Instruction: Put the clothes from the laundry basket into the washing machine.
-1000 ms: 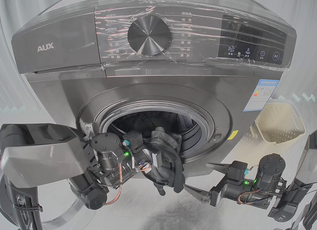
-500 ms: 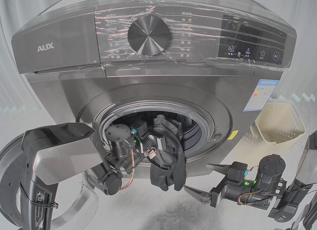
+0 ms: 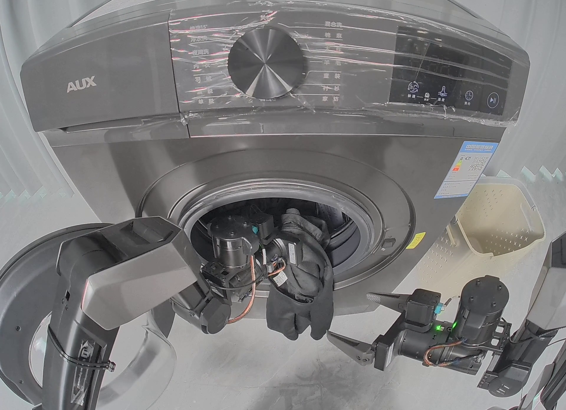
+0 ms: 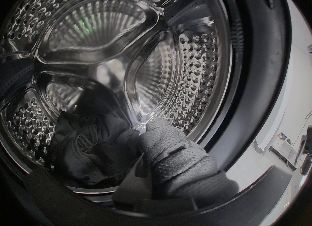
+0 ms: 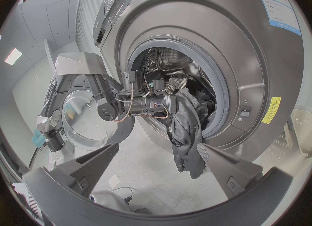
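Left claw point(image 3: 293, 247) farther into the washing machine point(image 3: 295, 158) than before, tight around dark garment point(image 3: 300, 305); right claw point(image 3: 349, 316) wide.

Straight ahead of you stands the washing machine point(image 3: 283, 152), its door point(image 3: 23, 311) swung open to your left. The laundry basket point(image 3: 501, 222) sits to the machine's right, just beside it. Your left hand point(image 3: 295, 239) is at the mouth of the drum point(image 4: 97, 41), with a garment point(image 3: 300, 299) draped over it. The garment's upper part is inside the opening, and the rest hangs outside over the lower rim. More clothes point(image 4: 87, 148) lie on the drum's bottom, behind the garment. Your right hand point(image 3: 349, 316) is in front of the machine, below and right of the opening. It is near the garment's hanging end but apart from it.
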